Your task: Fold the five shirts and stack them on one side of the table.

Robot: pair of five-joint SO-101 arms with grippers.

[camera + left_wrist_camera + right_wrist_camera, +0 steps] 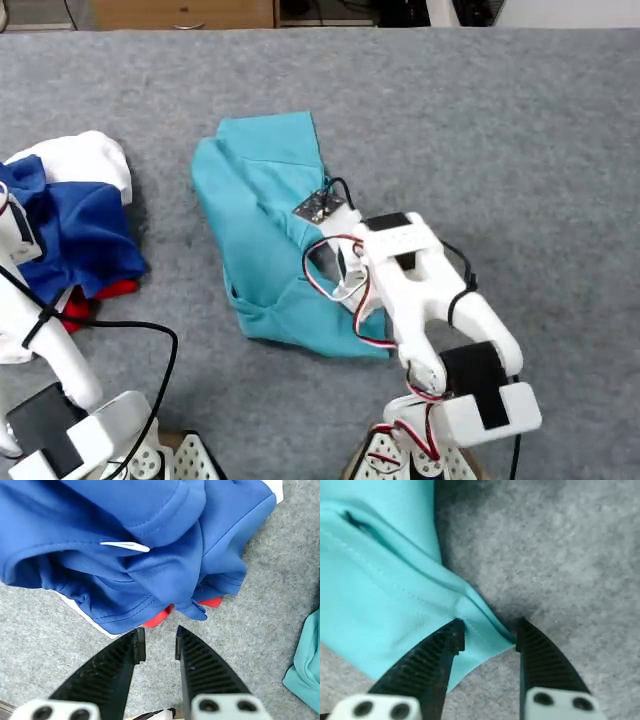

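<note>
My right hand sits open astride a corner of the teal shirt: soft, light and limp, so I'd pinch its hem.

Four shirts lie on one table: one teal shirt, one blue shirt, one red shirt and one white shirt. Two arms stand there, a left arm and a right arm, with two grippers, the left gripper and the right gripper.
</note>
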